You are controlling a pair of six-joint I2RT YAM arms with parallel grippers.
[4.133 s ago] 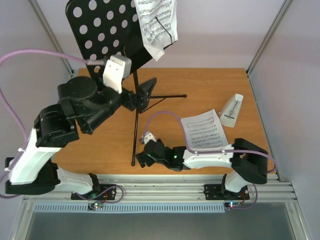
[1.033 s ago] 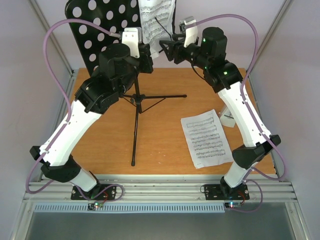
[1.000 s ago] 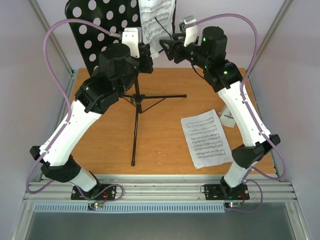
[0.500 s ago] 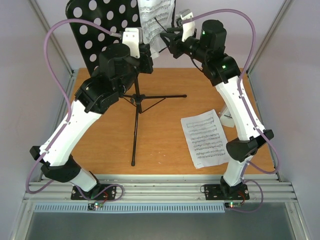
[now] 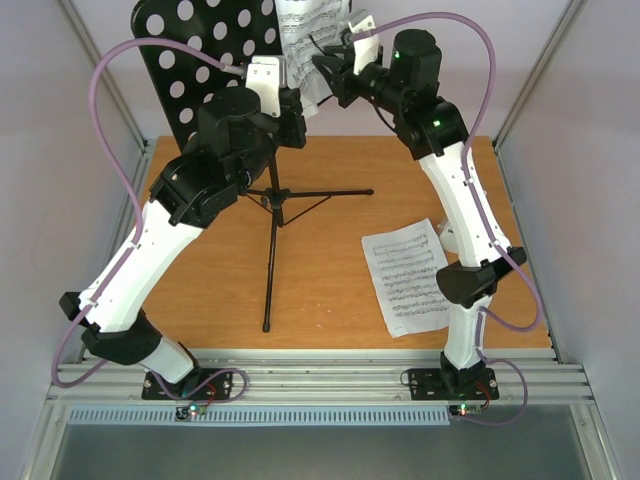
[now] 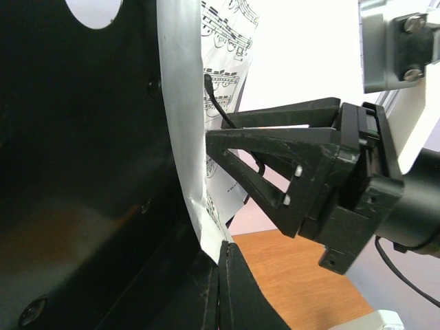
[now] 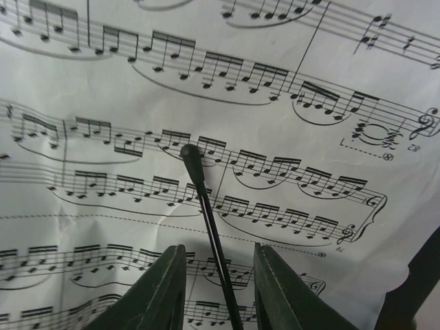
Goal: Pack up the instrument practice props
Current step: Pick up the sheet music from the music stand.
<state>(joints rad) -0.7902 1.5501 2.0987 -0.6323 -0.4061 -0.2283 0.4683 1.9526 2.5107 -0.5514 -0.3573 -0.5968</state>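
1. The printed sheet [image 7: 275, 103] hangs straight ahead of the right gripper [image 7: 218, 256] and fills its wrist view, staves facing the fingers.
2. A thin black wire page holder [image 7: 208, 213] lies across that sheet and runs down into the gap between the right gripper's fingers. The fingers stand a little apart with space on either side of the wire, and they clamp nothing.
3. From the left wrist view, the right gripper's fingertips reach up to the face of the sheet. The sheet's free edge curls off the black round-holed desk [image 6: 69, 137].
4. The left gripper [image 6: 221, 292] sits just under the sheet's bottom corner, at the desk's lower edge, with its fingers pressed together. Whether they pinch the desk's lip cannot be told.
5. From above, both grippers are raised high and point toward each other, the left one lower. The sheet is just beyond and above the tips of both.
6. Below the left gripper, the music stand [image 5: 272, 240] drops on its pole to tripod legs spread on the wooden table [image 5: 200, 290].
7. Far below the right gripper, a second sheet [image 5: 412, 278] lies flat on the table beside that arm's elbow.
8. The metronome [image 5: 446, 236] shows only as a pale sliver behind the right forearm, just past the second sheet's far corner.
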